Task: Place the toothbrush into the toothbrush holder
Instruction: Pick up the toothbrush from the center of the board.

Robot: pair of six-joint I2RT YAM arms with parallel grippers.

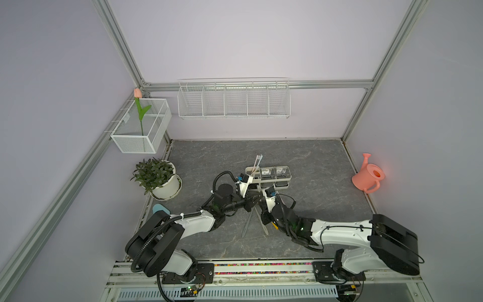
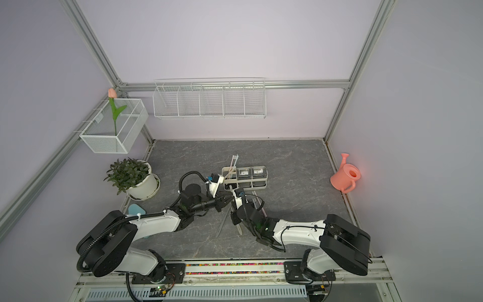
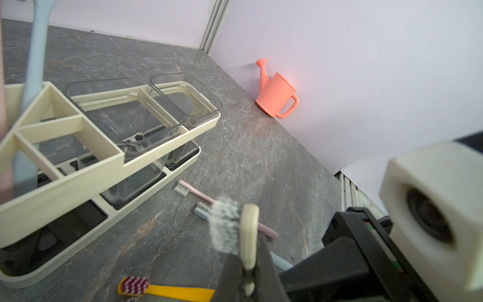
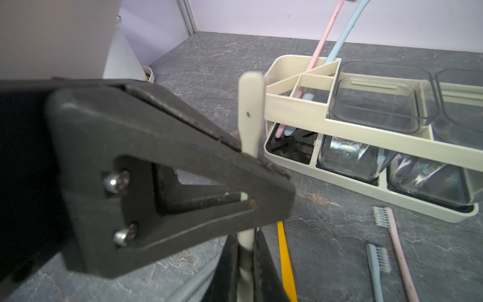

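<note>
A cream toothbrush (image 4: pixel 250 104) with grey-white bristles (image 3: pixel 225 224) stands off the table, just in front of the toothbrush holder (image 1: pixel 268 180) (image 2: pixel 244 181). Both grippers are shut on it. My left gripper (image 3: pixel 248 277) (image 1: pixel 257 200) clamps the neck below the head; its black finger (image 4: pixel 183 167) crosses the right wrist view. My right gripper (image 4: pixel 247 261) (image 1: pixel 262 209) clamps the handle lower down. The holder (image 3: pixel 104 167) (image 4: pixel 295 104) is a cream rack with two clear cups. A pink and a blue toothbrush stand in its end compartment.
Loose toothbrushes lie on the table near the grippers: pink (image 4: pixel 394 235), blue-grey (image 4: pixel 373 266), yellow (image 3: pixel 170 290), grey (image 1: pixel 248 224). A potted plant (image 1: pixel 159 177) stands left, a pink watering can (image 1: pixel 367 175) right. A wire basket (image 1: pixel 234 100) and mesh box (image 1: pixel 142 128) hang on the walls.
</note>
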